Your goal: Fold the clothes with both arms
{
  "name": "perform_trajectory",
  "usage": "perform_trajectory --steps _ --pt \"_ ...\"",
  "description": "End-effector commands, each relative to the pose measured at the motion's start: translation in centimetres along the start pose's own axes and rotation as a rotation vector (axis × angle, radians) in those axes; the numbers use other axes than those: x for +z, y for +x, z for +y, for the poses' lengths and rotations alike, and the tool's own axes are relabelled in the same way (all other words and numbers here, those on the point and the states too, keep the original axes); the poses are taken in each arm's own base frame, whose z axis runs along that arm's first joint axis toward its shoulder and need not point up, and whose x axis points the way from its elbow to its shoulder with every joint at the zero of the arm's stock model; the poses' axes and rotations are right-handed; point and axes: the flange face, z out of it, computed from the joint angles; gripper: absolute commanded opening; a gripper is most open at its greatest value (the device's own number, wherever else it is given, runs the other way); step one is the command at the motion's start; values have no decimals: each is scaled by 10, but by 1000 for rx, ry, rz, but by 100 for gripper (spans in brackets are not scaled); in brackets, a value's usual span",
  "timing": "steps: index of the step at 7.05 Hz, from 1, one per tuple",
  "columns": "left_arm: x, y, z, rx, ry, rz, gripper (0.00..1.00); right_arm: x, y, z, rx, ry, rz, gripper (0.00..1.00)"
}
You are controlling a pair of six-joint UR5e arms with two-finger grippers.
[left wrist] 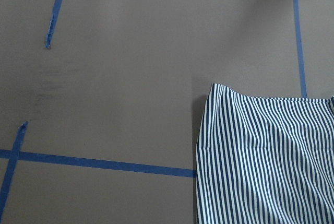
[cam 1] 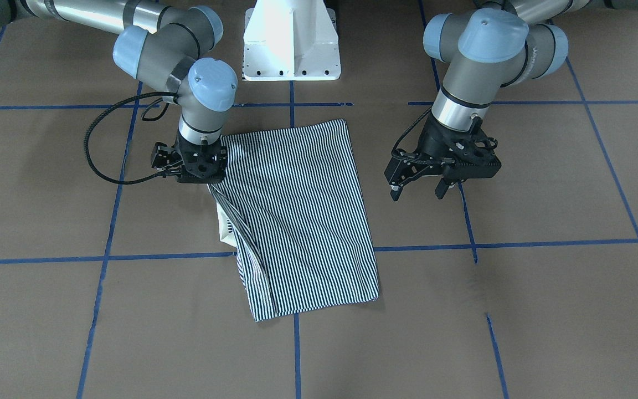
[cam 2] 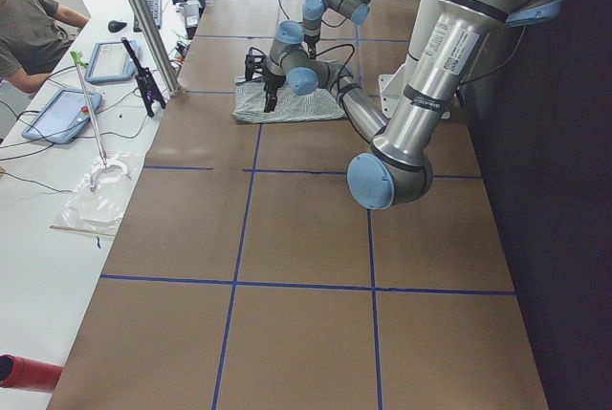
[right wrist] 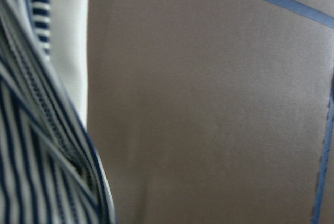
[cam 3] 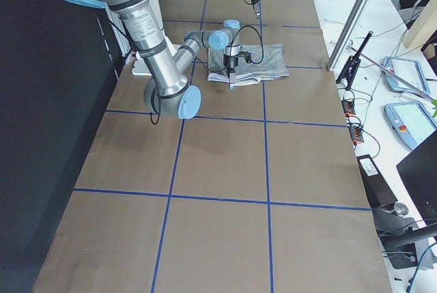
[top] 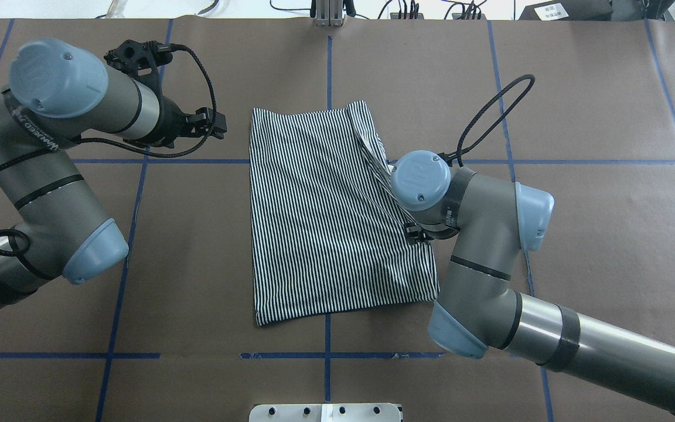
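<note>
Striped polo shirt [cam 1: 302, 216] lies folded at bench [cam 1: 546, 310] centre, right-side edge raised — right pincer [cam 1: 202, 178] open beside it, probably to carry next fold across; left pincer [cam 1: 417, 193] hovers with jaws apart, just off shirt's left side

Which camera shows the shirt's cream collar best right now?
The front-facing view: the collar peeks out from under the folded shirt beside the right tool. The right wrist view shows it close but blurred; overhead, the right arm mostly covers it; side views are too distant.

Brown paper-covered table [cam 1: 574, 310], blue tape grid [cam 1: 158, 257]; white side desk [cam 2: 38, 267].
</note>
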Motion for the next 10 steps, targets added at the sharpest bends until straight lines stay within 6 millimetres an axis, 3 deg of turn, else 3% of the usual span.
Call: perform_trajectory --steps 1,2,3,4,5,7,8,10 --pt "0 -1 0 -1 -1 -1 100 5 18 -3 -31 17 26 100" --pt "0 -1 -1 0 1 -1 100 0 26 -13 -50 26 23 100" --pt "0 -1 -1 0 1 0 100 -20 33 -33 -65 56 -4 100" --pt "-1 0 -1 1 2 1 100 -46 23 -56 -63 97 -37 100" --pt "-1 -2 -4 -2 5 0 100 -62 -7 -80 -68 135 -77 100" --pt "-4 -8 -13 23 14 -15 100 -62 -64 -129 -78 170 -116 100" --pt "-4 -11 -15 21 15 -19 100 -54 -72 -138 -72 183 -129 100" --pt "-3 -11 -15 19 14 -21 100 -43 -75 -138 -83 169 -121 100"
